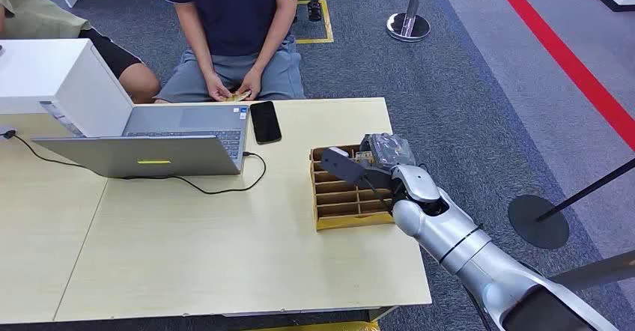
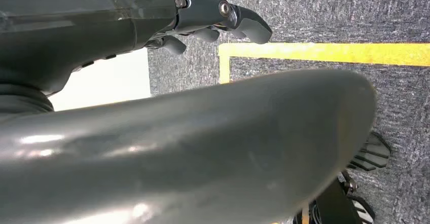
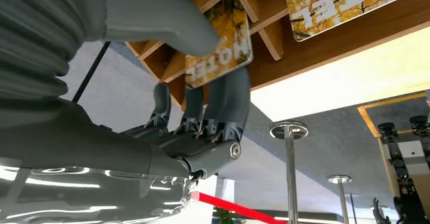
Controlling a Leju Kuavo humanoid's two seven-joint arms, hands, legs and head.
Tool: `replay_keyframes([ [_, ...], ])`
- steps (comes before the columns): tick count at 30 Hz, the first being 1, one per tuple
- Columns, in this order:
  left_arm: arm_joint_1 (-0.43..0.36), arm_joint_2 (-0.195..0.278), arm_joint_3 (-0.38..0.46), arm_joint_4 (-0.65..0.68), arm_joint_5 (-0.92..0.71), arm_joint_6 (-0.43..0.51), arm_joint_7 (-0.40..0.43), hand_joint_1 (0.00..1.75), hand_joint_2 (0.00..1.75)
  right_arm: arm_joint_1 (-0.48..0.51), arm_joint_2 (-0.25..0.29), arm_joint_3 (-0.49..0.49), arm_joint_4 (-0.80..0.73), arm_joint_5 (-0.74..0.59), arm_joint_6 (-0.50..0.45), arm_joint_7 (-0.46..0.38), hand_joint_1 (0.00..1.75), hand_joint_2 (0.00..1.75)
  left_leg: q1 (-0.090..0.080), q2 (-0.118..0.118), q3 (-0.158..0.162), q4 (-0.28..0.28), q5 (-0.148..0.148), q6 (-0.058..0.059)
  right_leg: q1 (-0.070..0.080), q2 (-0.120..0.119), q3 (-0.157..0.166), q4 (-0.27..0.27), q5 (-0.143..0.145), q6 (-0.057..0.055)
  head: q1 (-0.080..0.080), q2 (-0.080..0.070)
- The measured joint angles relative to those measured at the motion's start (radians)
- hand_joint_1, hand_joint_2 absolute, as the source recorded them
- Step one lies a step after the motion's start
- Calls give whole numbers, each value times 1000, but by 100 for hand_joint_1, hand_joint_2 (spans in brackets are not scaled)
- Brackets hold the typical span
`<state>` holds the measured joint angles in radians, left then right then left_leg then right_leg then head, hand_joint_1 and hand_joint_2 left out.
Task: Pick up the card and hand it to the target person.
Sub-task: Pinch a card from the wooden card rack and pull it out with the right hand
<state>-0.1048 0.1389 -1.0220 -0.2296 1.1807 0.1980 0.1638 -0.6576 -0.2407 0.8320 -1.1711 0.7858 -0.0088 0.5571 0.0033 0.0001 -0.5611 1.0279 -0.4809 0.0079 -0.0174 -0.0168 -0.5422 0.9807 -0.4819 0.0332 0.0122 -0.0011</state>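
Grey carpet surrounds a pale wooden table [image 1: 225, 248]; a seated person [image 1: 232, 31] faces it; a laptop [image 1: 161, 140] lies open; the wooden slotted rack [image 1: 348, 196] sits near the right edge; the right hand [image 3: 203, 82] pinches the card [image 3: 223, 41] at the rack between thumb and fingers; the left hand [image 2: 213, 21] hangs over the carpet with its fingers extended, holding nothing.

The card [image 3: 219, 42], printed with yellow autumn leaves and white letters, stands in a slot of the wooden rack [image 3: 324, 41], pinched between thumb and fingers of the right hand [image 3: 203, 82].
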Motion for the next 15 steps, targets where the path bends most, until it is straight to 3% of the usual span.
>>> replay_keyframes([
  [15, 0, 0, 0, 0, 0, 1, -5, 0, 0, 0, 5, -1, 6, 1, 1, -6, 139, 175, 0, 0, 0, 0, 0, 0, 0, 0, 0, 0, 0, 0, 0, 0],
])
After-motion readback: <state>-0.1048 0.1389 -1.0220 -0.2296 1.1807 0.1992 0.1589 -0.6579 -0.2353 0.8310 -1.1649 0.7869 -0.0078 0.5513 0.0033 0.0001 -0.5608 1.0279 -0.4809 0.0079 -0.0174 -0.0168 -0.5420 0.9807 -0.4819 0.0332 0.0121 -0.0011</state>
